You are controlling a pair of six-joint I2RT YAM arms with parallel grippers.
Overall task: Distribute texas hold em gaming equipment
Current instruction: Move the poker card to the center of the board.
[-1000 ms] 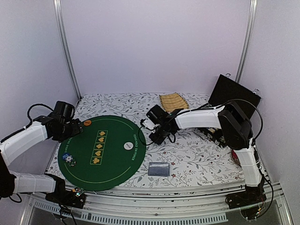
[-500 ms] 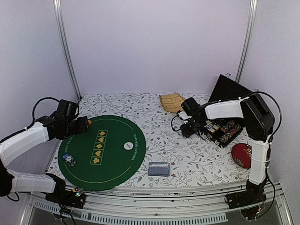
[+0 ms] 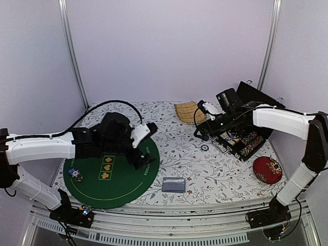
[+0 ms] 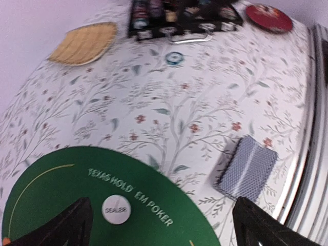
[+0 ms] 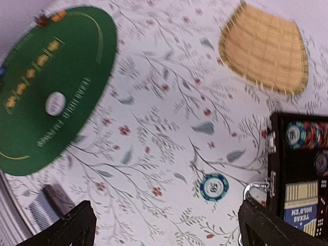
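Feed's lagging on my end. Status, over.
Left pincer open, empty, over green mat edge. Right pincer open, empty, near teal chip on the cloth. Card deck lies off the mat. Chip case close beside chip; nothing on top.

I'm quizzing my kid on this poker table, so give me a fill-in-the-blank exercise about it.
1. The dealer button lies on the ___ mat.
2. The deck lies face ___ on the cloth.
3. The teal chip lies near the black ___.
Missing: green; down; case.
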